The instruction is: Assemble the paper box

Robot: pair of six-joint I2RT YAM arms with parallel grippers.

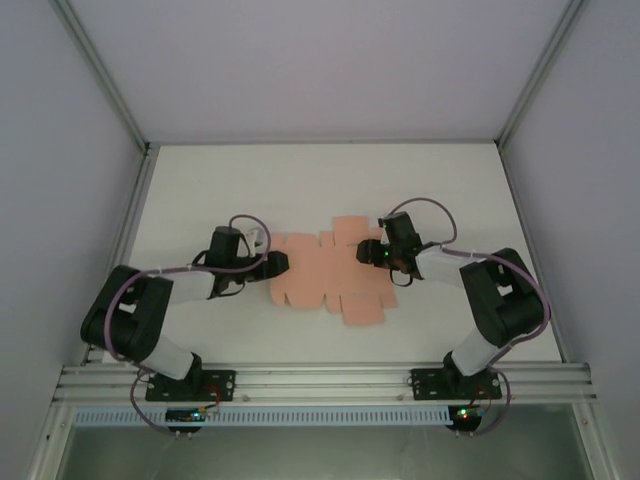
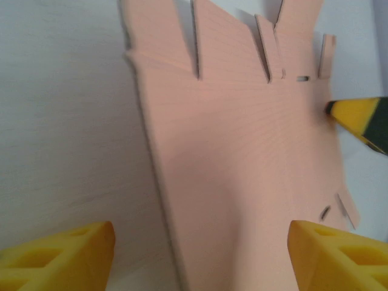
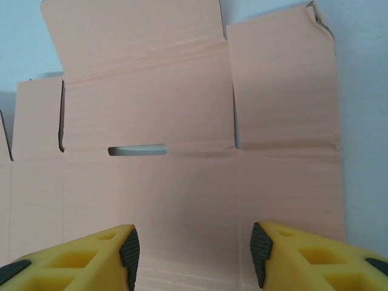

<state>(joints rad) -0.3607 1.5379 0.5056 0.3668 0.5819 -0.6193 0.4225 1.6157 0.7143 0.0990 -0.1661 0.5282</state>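
- Top view: nearest the lens ran the rail (image 1: 320, 378) that carries both arm bases. Beyond it, the sheet (image 1: 320, 275), the paper box not yet folded, lay flat mid-table (image 1: 320, 180), between the two claws.
- The left gripper (image 1: 278, 264) sat at the sheet's left edge and the right gripper (image 1: 372, 252) over its far right part. I could not tell from here how their jaws stood.
- Left wrist view: the yellow fingers (image 2: 73, 254) were closest, set wide apart and pinching nothing. The left gripper (image 2: 201, 233) straddled the sheet's (image 2: 242, 151) left border.
- The card looked thin, matte and salmon-pink, with faint ribbing. Slits cut its far edge into tabs.
- A yellow, dark-padded far fingertip (image 2: 357, 115) met its right side, likely the other arm's.
- Right wrist view: the right gripper (image 3: 194, 245) hung over the sheet (image 3: 182, 182), its dark-padded fingers parted with only flat card beyond them.
- Creases marked out panels, a narrow slot (image 3: 136, 150) was punched on one fold, and the far right flap (image 3: 282, 79) had a crumpled corner.
- My judgement: folding had not begun. One claw should pin a panel close beside a crease while the other slips under the neighbouring flap and lifts along the score.
- Thin card buckles easily, so pressure should be light and close to the fold, and the flat sheet could skid on the smooth tabletop.
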